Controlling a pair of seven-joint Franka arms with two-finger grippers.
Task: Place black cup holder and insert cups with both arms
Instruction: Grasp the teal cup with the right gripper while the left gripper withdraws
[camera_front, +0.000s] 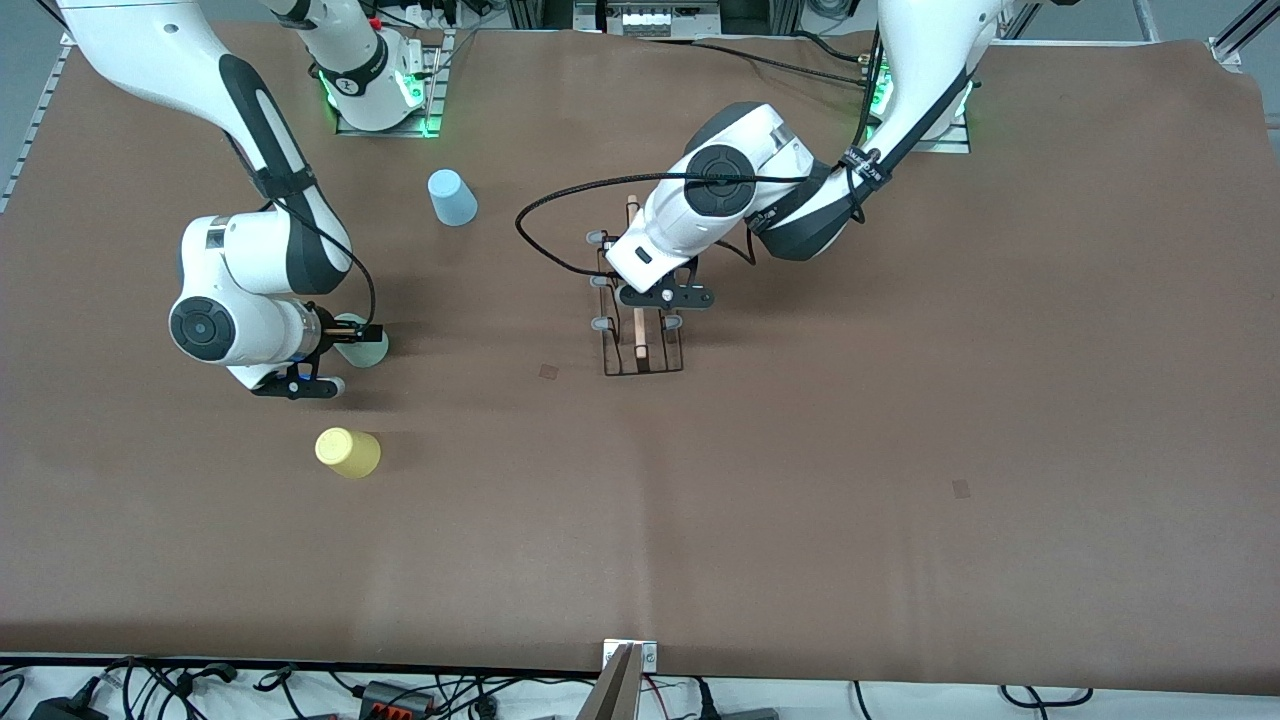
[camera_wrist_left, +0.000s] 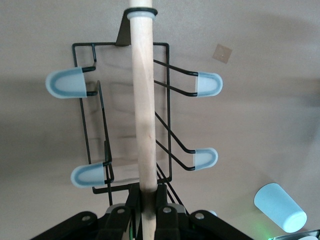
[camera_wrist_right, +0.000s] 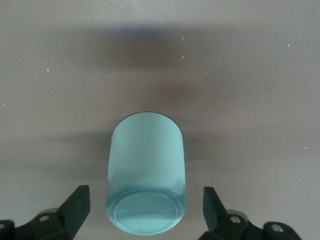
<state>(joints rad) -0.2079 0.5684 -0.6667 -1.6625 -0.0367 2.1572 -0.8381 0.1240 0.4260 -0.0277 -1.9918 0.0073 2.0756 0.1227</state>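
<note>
left end effector (camera_wrist_left: 147, 200) clamps the black cup holder's (camera_wrist_left: 130, 115) wooden rod; right end effector (camera_wrist_right: 145, 207), fingers spread, straddles the mint cup (camera_wrist_right: 146, 175).

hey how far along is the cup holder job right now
Done: no cup sits on a peg. In hand: left pincer is shut on the black cup holder by its rod; open right pincer straddles the mint cup. Left: hanging mint, yellow cup and blue cup.

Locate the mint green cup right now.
The mint green cup stands toward the right arm's end, between the right gripper's open fingers, with the yellow cup nearer the camera.
</note>
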